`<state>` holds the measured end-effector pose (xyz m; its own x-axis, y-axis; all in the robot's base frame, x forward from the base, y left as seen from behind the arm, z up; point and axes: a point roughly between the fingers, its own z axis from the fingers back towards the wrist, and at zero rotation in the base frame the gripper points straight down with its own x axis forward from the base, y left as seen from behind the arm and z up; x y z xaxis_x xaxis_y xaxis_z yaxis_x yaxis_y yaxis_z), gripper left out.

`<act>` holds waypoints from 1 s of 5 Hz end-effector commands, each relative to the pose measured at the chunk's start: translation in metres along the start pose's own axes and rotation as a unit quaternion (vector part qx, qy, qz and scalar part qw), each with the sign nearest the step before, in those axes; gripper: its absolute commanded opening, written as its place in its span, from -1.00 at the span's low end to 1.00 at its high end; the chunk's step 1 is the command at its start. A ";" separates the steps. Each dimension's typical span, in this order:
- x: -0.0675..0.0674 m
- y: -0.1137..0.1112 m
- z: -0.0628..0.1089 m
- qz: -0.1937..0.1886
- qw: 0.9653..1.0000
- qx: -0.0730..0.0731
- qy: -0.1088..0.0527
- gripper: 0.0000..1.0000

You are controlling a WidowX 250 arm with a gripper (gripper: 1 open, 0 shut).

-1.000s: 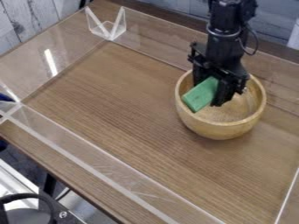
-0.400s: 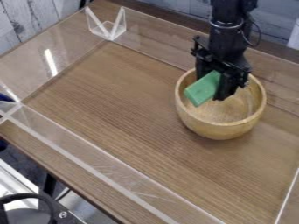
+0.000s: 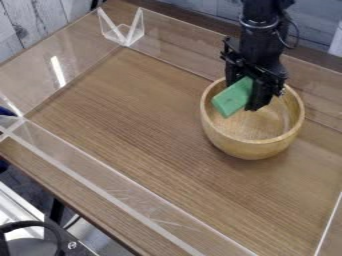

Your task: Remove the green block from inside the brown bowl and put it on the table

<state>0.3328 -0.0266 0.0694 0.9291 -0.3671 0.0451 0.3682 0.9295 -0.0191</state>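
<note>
Hand (image 3: 253, 92) points straight down, pinching the block (image 3: 237, 97) at one end, so the green piece hangs tilted just under the fingers. Bowl (image 3: 254, 142) sits right below on the surface (image 3: 127, 120), block inside its rim.

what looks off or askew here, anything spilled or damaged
Nothing is spilled or visibly damaged. The only thing askew is the small bright green block: it sits tilted in the black gripper, which is shut on it, above the inside of the round tan wooden bowl. The bowl stands upright on the brown wood-grain table.
</note>
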 end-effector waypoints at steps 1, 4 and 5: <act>0.005 0.006 0.027 -0.005 0.999 0.017 -0.049 -1.00; -0.015 0.016 0.063 0.042 0.997 0.020 -0.061 -1.00; -0.034 0.037 0.069 0.077 0.995 0.014 -0.063 -1.00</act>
<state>0.3081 0.0230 0.1154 0.9732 -0.2063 0.1012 0.2104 0.9771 -0.0312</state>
